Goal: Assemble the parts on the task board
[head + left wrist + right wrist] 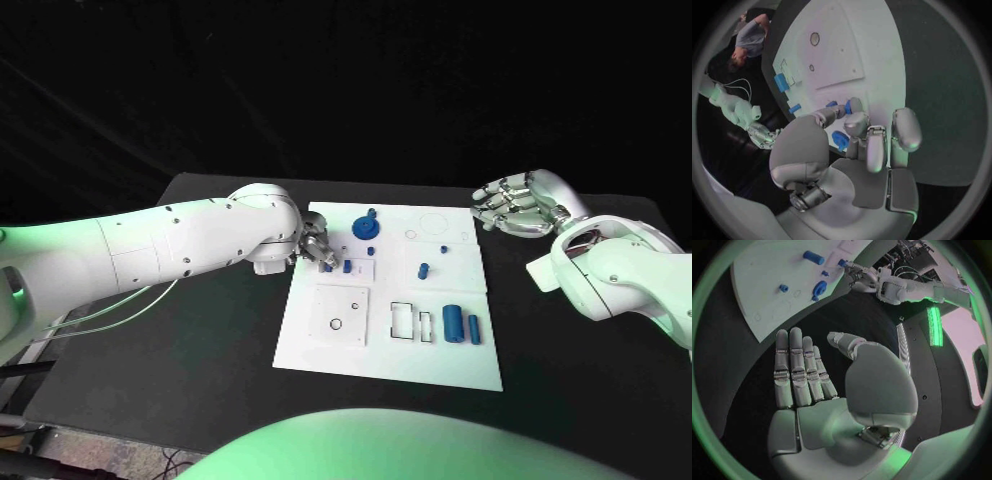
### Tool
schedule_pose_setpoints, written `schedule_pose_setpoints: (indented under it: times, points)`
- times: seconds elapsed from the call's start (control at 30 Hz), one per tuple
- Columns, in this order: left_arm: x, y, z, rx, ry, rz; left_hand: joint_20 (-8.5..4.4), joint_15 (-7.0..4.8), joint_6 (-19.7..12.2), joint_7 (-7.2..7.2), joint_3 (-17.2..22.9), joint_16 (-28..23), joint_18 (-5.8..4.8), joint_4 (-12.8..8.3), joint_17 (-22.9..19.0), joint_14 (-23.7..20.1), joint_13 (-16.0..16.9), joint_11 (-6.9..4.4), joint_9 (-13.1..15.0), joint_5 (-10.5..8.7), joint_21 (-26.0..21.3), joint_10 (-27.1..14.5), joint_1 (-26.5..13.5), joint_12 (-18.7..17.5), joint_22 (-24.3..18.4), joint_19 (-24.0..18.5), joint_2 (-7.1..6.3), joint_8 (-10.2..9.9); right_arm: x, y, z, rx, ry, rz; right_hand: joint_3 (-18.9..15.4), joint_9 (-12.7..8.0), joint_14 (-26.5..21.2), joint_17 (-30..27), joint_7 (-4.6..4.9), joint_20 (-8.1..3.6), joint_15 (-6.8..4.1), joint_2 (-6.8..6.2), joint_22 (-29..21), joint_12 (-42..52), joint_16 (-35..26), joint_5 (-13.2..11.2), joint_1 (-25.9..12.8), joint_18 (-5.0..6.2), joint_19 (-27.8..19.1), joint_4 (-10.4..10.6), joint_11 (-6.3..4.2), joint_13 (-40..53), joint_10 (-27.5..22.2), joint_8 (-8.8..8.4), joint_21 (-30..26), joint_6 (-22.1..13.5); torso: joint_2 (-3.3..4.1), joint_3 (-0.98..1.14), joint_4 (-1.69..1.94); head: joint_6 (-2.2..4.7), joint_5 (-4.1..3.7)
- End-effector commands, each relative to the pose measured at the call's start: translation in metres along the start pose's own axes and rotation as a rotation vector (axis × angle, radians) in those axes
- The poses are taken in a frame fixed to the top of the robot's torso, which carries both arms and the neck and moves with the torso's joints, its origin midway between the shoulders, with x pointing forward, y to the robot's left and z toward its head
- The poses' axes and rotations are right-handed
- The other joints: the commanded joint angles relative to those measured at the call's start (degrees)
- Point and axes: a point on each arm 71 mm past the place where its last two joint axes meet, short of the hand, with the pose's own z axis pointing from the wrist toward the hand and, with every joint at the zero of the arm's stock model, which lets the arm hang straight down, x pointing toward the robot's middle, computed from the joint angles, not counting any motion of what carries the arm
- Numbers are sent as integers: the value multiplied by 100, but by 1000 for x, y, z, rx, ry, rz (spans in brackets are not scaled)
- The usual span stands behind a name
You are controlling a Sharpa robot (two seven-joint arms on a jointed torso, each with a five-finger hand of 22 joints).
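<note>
My left hand [315, 249] sits at the task board's [389, 362] left edge, fingertips pinching a small blue part [841, 140] over the board. Farther off, my right hand [516, 202] hovers beyond the board's far right corner, fingers straight and together, holding nothing.

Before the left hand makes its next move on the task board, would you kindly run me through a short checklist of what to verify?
1. Left hand at the task board, fingers on a small blue part: ok.
2. Part firmly held rather than just touched: cannot tell; fingers hide the contact.
3. Right hand clear of the board, holding nothing, fingers together: ok.
4. Blue knob standing apart from the left hand: ok.
5. Two blue cylinders lying undisturbed near the rectangular slots: ok.
6. Part lined up with its hole: cannot tell.
</note>
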Motion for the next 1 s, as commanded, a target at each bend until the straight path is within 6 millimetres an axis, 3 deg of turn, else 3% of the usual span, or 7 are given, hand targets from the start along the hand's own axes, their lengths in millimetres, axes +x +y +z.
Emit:
schedule_pose_setpoints:
  times: [0.03, 0.5, 0.67, 0.73, 0.87, 0.97, 1.0]
  points:
    - [10, 3, 3, -32, 37, 8, 24, -45, -32, -25, 483, 37, -90, -482, 1509, 616, 11, -36, -19, -164, -30, 13, -66, -32, 917, -2, -26, -43, 1, 0, 0, -5, 12, -2, -10, -8, 10, -5, 42, 2, 39, 16, -8, -36, -31, 37, -44, 63, -57, -39, 28, -8, 24, 36, -28, -12, -1, -1, 1, 0, -6]
    - [6, 12, 4, -52, 18, -4, 22, -54, 124, -60, -304, 37, -88, 274, 1509, 616, 111, -55, -210, -1151, -95, 12, -199, -69, 917, 2, -275, -190, 1, 0, -1, -7, 14, 1, -25, -24, -86, -15, 55, 34, 78, 17, -103, -96, -133, 36, -73, 52, -160, -45, 51, -83, -3, 46, -48, -11, -3, -2, -2, 0, -19]
    - [2, 15, 3, -47, -21, -29, 26, -46, 203, -45, -1224, 37, -91, 941, 1509, 616, 145, -53, -292, -1575, -99, 20, -1, -106, 924, 13, -255, -244, 2, 0, -1, -7, 23, 3, -47, -38, -149, -22, 70, 61, 106, 9, -163, -138, -192, 36, -85, 47, -241, -56, 71, -129, -26, 44, -52, -24, 2, -1, -17, 0, -30]
    - [1, 16, 2, -45, -35, -39, 33, -42, 226, -36, -1907, 37, -91, 1355, 1509, 616, 184, -65, -319, -1550, -99, 34, 374, -103, 926, 19, -129, -263, 2, -1, -1, -5, 25, 3, -48, -38, -152, -22, 71, 62, 107, 9, -165, -139, -194, 36, -86, 47, -244, -56, 72, -131, -27, 44, -52, -24, 8, -7, -9, 0, -37]
    - [-1, 19, -1, -43, -53, -52, 42, -42, 245, -36, -2331, 37, -90, 1405, 1509, 616, 185, -39, -355, -1393, -101, 33, 437, -128, 926, 24, 17, -287, 2, -2, -1, 1, 36, 4, -56, -44, -170, -22, 76, 71, 116, 9, -185, -152, -211, 36, -90, 46, -272, -59, 78, -146, -32, 43, -52, -30, -3, 2, -2, 0, -36]
    - [-4, 20, -4, -38, -70, -64, 34, -46, 191, -27, -2945, 37, -88, 1401, 1509, 616, 136, -36, -364, -49, -117, 5, 477, -221, 924, 15, 125, -308, 2, -2, -2, 6, 41, 6, -59, -48, -182, -22, 79, 77, 121, 14, -198, -161, -223, 37, -91, 46, -289, -60, 82, -157, -37, 41, -51, -35, -6, 1, 0, 0, -49]
    - [-5, 19, -5, -33, -77, -68, 34, -46, 188, -26, -2960, 37, -85, 1401, 1509, 616, 111, -35, -364, -35, -130, -3, 470, -246, 920, 10, 123, -309, 2, -3, -2, 8, 42, 8, -58, -50, -187, -22, 81, 79, 123, 21, -204, -164, -228, 38, -90, 46, -296, -60, 84, -162, -39, 40, -50, -38, -5, -2, 1, 0, -54]
